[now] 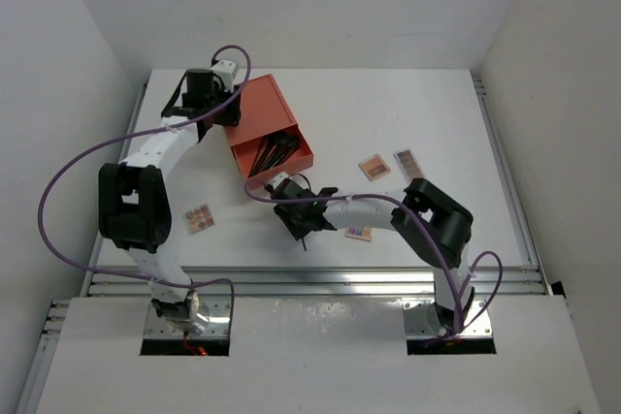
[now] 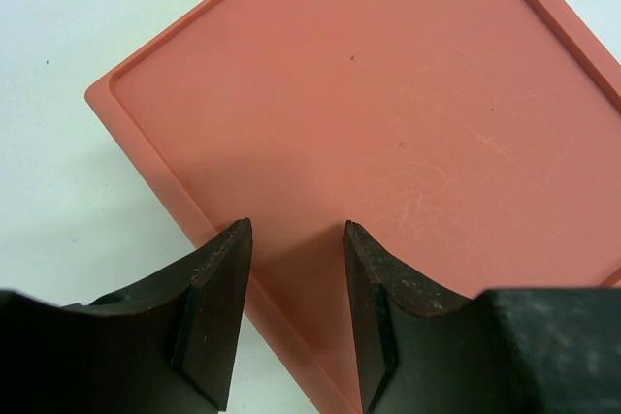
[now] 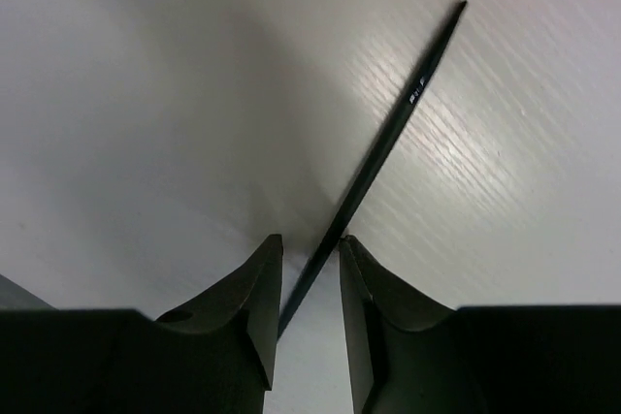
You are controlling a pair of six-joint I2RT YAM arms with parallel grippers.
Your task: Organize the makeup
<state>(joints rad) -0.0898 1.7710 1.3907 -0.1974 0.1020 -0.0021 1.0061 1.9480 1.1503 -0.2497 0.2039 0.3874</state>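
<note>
R gripper (image 3: 310, 244) sits low-centre in the top view, jaws closing on a thin black brush (image 3: 388, 133) that angles to the upper right over the table (image 1: 437, 113). L gripper (image 2: 296, 230), upper left, has its jaws spread over the orange tray (image 2: 388, 94) edge. More sticks (image 1: 272, 152) lie in the tray's lower end, w/ palettes (image 1: 375, 167) scattered on the table.

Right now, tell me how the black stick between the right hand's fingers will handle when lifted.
The stick looks thin and round, so it probably rolls if released. It juts far past the right hand, so it may pivot. Straight along its length: likely stiff.
</note>
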